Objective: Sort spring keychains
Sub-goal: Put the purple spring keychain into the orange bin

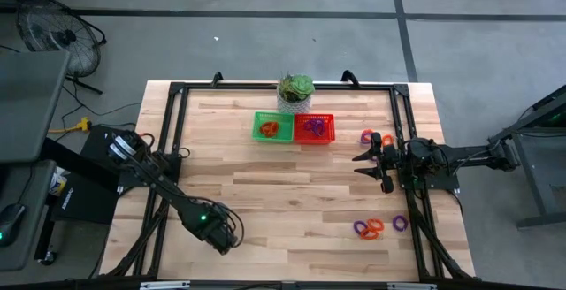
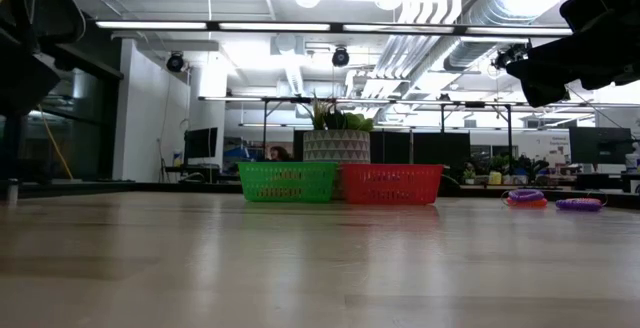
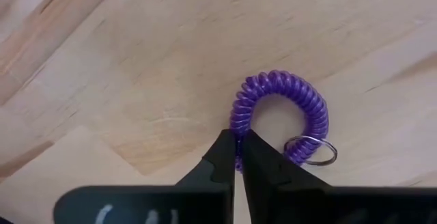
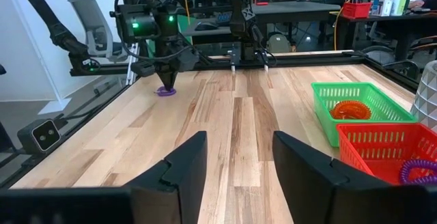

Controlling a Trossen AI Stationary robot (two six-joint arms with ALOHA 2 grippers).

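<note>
My left gripper (image 3: 237, 150) stands near the table's near-left part (image 1: 223, 234), pointing down, shut on a purple spring keychain (image 3: 283, 111) that lies on the wood with its metal ring (image 3: 311, 150) across the loop from the fingers. My right gripper (image 1: 364, 164) hovers open above the table's right side, touching nothing. A purple and an orange keychain (image 1: 372, 137) lie at the far right, and four more (image 1: 378, 226) at the near right. The green basket (image 1: 271, 126) holds an orange coil; the red basket (image 1: 315, 128) holds a purple one. My left gripper pinches the purple keychain's coil (image 3: 240, 118) at one side of the loop, across the loop from the metal ring, between its two fingertips. The fingers come from above, pointing down, and cross the coil. The loop lies flat on the table.
A potted plant (image 1: 296, 90) stands just behind the two baskets at the far edge. A black frame (image 1: 177, 91) runs around the table's rim. Bare wood stretches across the table's middle (image 1: 283, 188).
</note>
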